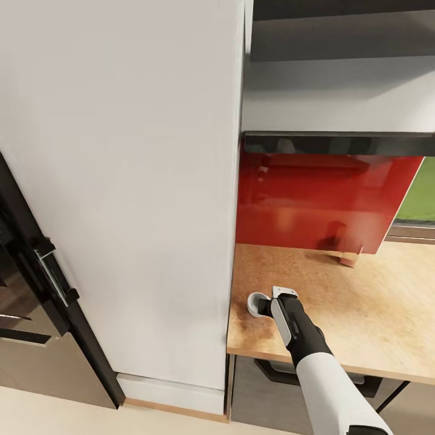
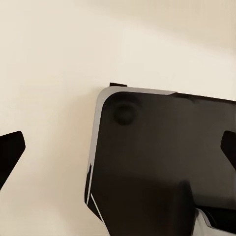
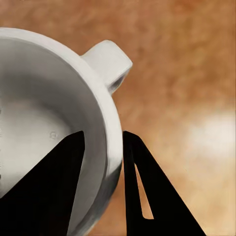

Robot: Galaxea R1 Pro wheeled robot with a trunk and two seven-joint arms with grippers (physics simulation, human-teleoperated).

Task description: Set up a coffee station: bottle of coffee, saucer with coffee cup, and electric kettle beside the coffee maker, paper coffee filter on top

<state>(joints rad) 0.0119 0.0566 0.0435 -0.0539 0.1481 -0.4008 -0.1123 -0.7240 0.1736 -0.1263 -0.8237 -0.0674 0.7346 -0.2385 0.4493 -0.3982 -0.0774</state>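
Lower centre of the head frame: right gripper [image 3: 103,167] clenched across coffee cup [image 1: 256,302] rim, one finger inside, for lifting off countertop [image 1: 374,314]; left gripper [image 2: 118,147] spread, idle.

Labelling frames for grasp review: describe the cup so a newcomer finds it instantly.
Start at the tall white cabinet and go to the wooden countertop beside it, below the red backsplash. The coffee cup sits near the counter's front corner by the cabinet. It is a small white cup with a loop handle, its rim pinched by the right hand, one finger inside, one outside.
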